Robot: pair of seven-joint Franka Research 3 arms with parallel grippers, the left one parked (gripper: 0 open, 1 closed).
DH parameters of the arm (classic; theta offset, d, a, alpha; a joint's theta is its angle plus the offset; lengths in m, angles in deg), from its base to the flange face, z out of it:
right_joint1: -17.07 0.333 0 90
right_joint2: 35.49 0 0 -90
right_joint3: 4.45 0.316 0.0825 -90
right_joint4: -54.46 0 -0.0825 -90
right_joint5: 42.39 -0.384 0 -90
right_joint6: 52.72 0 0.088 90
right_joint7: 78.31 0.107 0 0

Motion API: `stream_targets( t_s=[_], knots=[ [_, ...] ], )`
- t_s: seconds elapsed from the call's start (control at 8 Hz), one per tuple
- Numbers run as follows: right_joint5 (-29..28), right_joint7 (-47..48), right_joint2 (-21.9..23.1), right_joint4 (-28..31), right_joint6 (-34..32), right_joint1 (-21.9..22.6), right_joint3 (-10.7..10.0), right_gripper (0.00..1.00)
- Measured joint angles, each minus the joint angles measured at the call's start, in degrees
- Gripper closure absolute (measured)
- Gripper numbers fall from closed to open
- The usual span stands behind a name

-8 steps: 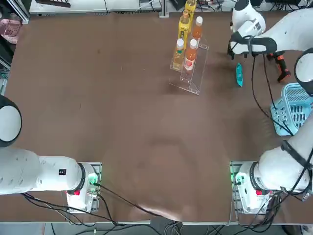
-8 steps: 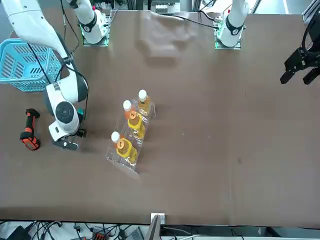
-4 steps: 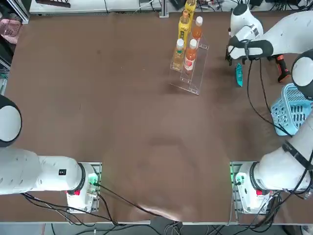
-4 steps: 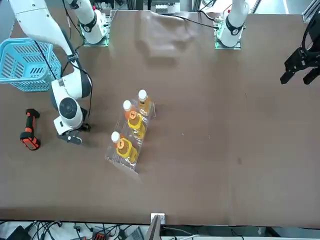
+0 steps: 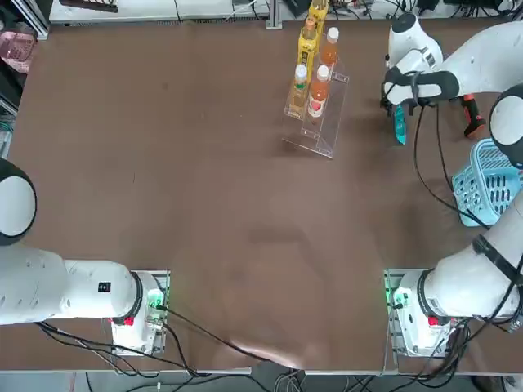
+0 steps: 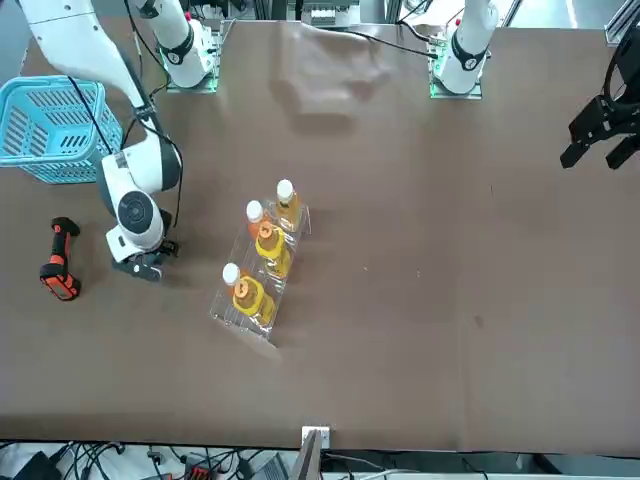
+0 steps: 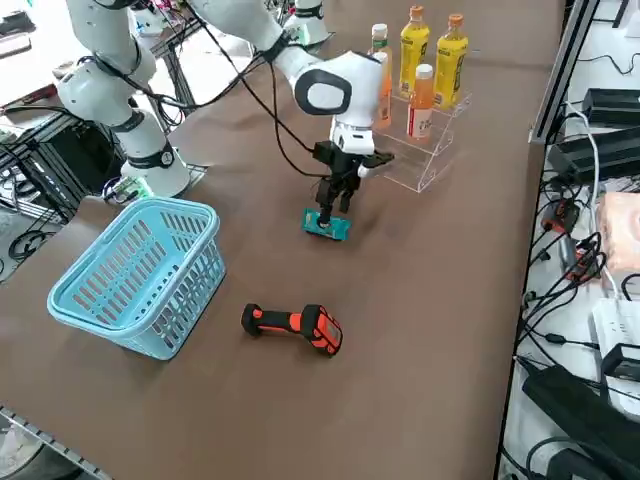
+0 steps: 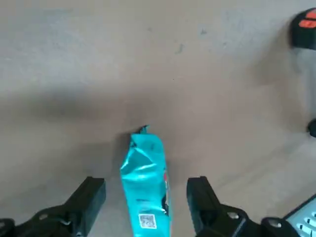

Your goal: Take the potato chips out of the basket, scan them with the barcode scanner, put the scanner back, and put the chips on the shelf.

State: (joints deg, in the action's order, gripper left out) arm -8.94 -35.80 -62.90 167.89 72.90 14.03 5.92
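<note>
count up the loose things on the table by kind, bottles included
drink bottles: 5, all on the clear rack
clear rack: 1
teal chips packet: 1, lying on the table under the open right gripper
barcode scanner: 1
blue basket: 1
total: 9

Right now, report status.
Right pincer open, straddling the potato chips lying on the table. Barcode scanner still down beside the basket. Nothing obstructing.
</note>
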Motion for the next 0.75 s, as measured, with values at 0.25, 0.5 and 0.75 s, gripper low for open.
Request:
stream_targets(
  t_s=[0.25,0.5,0.75],
  knots=[
    [-0.01,0.03,0.00,0.59,0.06,0.01,-0.01,0.00],
    [-0.03,0.03,0.00,1.03,0.06,0.02,-0.01,0.00],
    [-0.04,0.05,0.00,1.80,0.06,0.02,-0.05,0.00]
  ],
)
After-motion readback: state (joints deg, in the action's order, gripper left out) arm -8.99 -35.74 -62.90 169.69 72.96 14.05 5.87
